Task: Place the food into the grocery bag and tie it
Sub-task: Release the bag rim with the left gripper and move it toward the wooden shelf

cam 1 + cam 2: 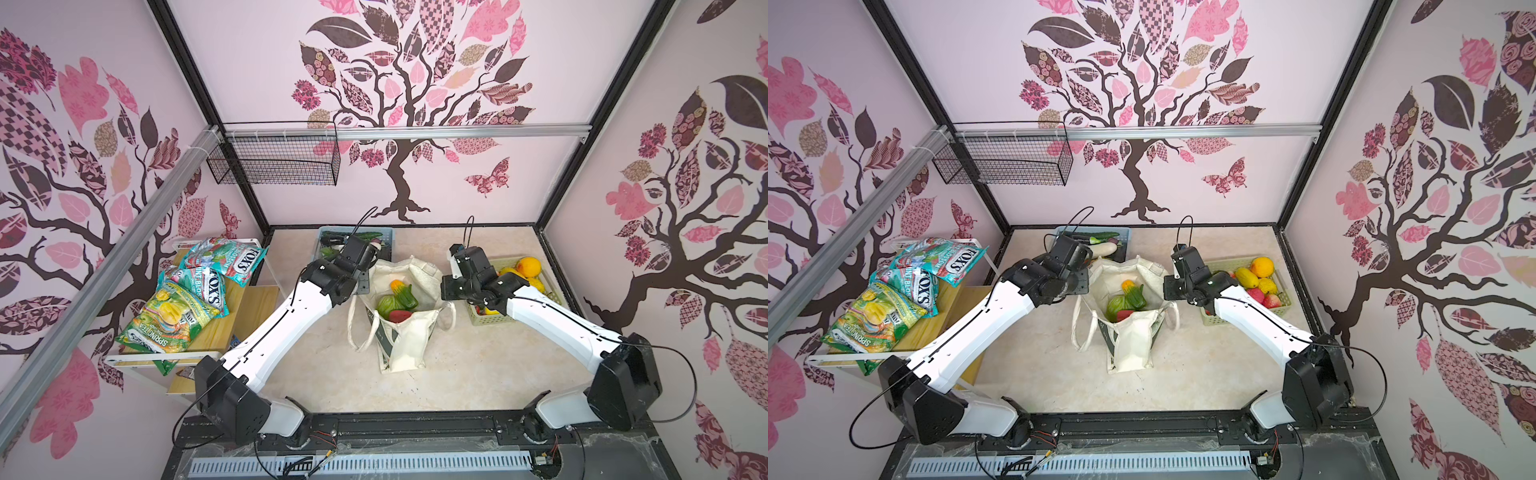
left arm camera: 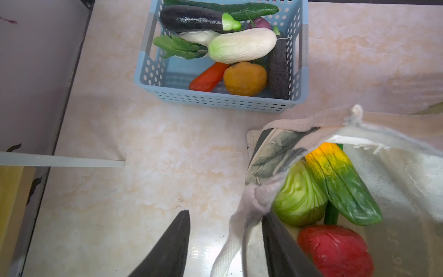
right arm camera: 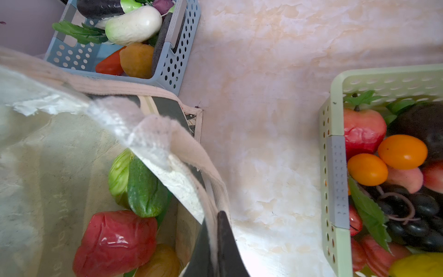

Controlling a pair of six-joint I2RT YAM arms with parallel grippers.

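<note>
Cream canvas grocery bag stands mid-table, mouth open, with glossy plastic toy food inside. We see the right gripper pinching its rim at three o'clock; the left gripper, at nine o'clock, has its jaws spread.

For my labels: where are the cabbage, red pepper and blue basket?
cabbage (image 2: 297, 196), left wrist view, leafy side
red pepper (image 2: 335, 249), left wrist view, glossy top
blue basket (image 2: 215, 100), left wrist view, perforated wall
</note>
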